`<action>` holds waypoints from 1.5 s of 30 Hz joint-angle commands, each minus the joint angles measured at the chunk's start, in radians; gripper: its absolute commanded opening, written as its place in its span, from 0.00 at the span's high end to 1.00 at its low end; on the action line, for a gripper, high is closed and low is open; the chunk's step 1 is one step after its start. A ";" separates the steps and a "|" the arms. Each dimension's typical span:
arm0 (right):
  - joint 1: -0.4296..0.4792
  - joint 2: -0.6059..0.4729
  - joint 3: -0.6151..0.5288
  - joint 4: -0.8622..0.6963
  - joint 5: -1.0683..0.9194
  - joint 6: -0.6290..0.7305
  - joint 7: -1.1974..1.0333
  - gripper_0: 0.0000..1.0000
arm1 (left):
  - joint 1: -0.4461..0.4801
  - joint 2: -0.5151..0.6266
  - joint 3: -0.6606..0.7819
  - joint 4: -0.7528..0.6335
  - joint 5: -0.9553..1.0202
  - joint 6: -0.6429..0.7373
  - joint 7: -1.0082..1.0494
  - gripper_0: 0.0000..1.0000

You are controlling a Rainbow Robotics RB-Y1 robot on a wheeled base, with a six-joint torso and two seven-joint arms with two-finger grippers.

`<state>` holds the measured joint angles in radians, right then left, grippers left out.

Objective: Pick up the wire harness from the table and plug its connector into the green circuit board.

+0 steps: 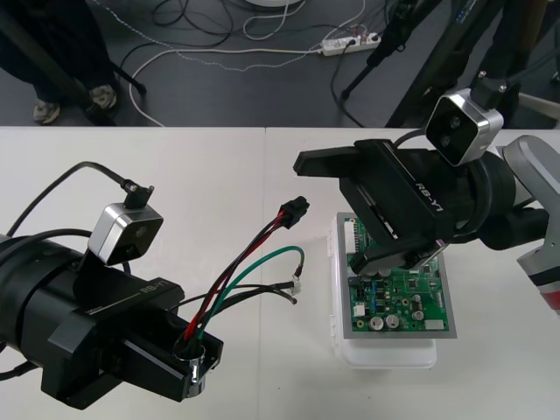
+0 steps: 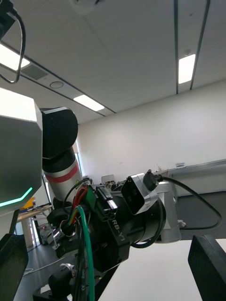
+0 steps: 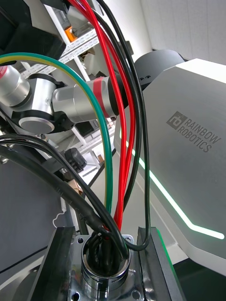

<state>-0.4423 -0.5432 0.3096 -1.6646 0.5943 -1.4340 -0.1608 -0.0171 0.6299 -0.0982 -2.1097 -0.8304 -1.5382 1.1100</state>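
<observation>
The left gripper (image 1: 197,366) was clamped on the harness (image 1: 249,258) by its metal socket (image 3: 104,265), well above the bench (image 1: 175,175). Its wires (image 1: 229,280) ran diagonally far-right, with the black plug (image 1: 293,210) pointing towards the wide-open right gripper (image 1: 331,213) above the green board (image 1: 411,302).

A plain white desk (image 1: 157,166) has a thin seam running down it. Beyond its far edge lies dark grey floor (image 1: 254,96), strewn with loose cables (image 1: 188,17) and a white power strip (image 1: 350,41). Black stand legs (image 1: 376,57) cross it.
</observation>
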 commanded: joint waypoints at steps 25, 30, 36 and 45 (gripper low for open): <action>-0.012 0.068 0.042 -0.092 -0.047 0.061 -0.161 0.00 | -0.030 -0.025 -0.017 -0.035 0.016 -0.033 0.039 1.00; -0.012 0.068 0.045 -0.099 -0.047 0.069 -0.167 0.00 | -0.030 -0.027 -0.015 -0.035 0.017 -0.033 0.039 1.00; -0.012 0.068 0.048 -0.099 -0.048 0.069 -0.169 0.00 | -0.030 -0.027 -0.017 -0.035 0.017 -0.033 0.039 1.00; -0.010 0.066 0.048 -0.110 -0.050 0.063 -0.167 0.00 | -0.030 -0.027 -0.017 -0.035 0.017 -0.033 0.039 1.00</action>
<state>-0.4423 -0.4889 0.3404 -1.7300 0.5611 -1.3735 -0.3086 -0.0178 0.6217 -0.0983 -2.1097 -0.8304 -1.5382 1.1100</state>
